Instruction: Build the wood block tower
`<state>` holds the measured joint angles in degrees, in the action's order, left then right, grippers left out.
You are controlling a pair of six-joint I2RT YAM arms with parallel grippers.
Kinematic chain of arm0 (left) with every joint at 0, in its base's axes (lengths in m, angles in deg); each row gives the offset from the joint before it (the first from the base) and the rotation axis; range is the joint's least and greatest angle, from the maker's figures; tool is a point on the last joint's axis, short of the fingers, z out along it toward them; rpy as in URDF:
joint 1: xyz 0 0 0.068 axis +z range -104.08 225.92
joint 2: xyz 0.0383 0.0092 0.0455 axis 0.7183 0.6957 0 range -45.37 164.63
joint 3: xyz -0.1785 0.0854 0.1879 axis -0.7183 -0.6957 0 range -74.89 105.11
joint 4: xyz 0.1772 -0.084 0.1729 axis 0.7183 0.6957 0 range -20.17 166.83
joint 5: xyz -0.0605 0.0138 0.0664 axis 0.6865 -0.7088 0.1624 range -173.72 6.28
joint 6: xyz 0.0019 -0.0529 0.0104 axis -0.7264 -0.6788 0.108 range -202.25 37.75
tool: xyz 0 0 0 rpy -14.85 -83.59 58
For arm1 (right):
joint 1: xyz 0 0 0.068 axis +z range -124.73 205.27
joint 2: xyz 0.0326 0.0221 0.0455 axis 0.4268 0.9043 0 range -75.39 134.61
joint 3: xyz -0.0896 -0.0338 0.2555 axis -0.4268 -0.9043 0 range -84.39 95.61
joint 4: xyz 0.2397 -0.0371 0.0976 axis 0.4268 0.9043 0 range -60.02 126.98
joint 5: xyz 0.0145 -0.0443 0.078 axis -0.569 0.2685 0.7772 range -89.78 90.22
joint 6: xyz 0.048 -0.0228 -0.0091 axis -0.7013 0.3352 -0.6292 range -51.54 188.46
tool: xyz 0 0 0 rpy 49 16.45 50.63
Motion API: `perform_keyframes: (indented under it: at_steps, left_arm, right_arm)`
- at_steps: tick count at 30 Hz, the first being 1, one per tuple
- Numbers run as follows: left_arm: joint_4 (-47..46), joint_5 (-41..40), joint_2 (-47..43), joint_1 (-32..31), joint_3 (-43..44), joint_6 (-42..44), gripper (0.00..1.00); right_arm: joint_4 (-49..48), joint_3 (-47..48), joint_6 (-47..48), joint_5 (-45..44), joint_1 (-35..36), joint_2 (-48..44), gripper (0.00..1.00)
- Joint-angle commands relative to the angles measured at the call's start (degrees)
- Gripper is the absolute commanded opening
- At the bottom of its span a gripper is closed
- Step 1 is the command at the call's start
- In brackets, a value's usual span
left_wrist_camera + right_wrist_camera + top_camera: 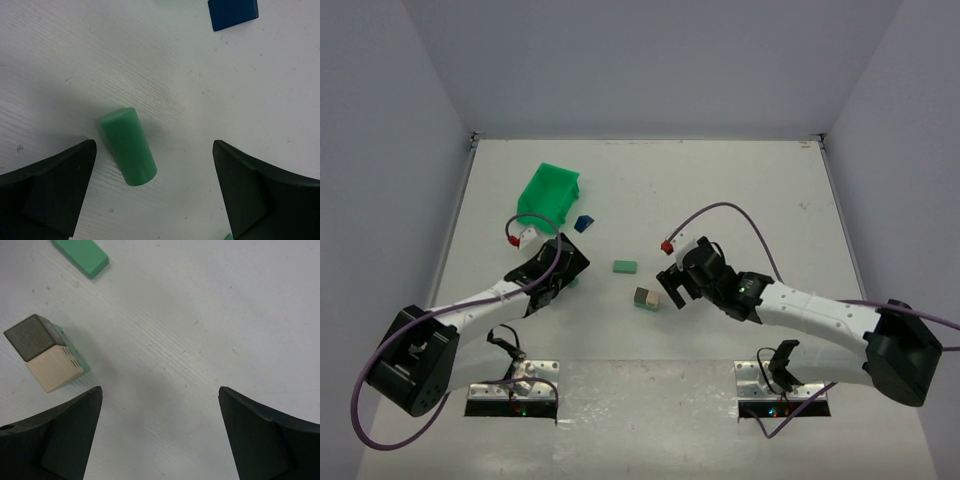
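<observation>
On the white bench (740,190), a green cylinder (129,146) lay slantwise under the left tool (154,147), wide open and empty; the right tool (160,392), equally open and empty, hovered beside the barely begun wood block tower (45,352).

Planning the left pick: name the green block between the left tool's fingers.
The green cylinder, lying on its side inside the open left tool; the flat green block sits mid-table.

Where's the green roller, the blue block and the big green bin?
green roller (129,146), left wrist view, middle of its side.
blue block (233,13), left wrist view, its top face.
green bin (534,198), top view, its outer wall.
</observation>
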<state>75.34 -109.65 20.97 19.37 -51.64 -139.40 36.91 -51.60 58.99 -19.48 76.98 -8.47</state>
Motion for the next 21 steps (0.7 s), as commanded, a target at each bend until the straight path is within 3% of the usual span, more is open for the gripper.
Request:
perform_keyframes:
  at_steps: [1,6,9,21]
  left_arm:
    - [0.57,-1.65,-3.86,-0.50,1.14,-1.64,1.00]
    - [3.76,-2.19,-8.68,-0.52,1.19,-2.40,1.00]
    - [6.96,-2.67,-14.10,-0.69,0.85,-3.35,1.00]
    - [19.56,-9.45,-28.04,-0.79,1.45,-8.99,1.00]
  right_arm:
    - [-1.08,5.13,2.69,-1.16,-0.21,-1.82,0.99]
    - [-3.84,9.96,6.39,5.62,-0.30,1.81,0.99]
    - [-5.50,16.58,10.95,11.62,-0.30,9.21,0.99]
    - [5.46,38.46,22.44,22.15,-0.41,36.28,0.99]
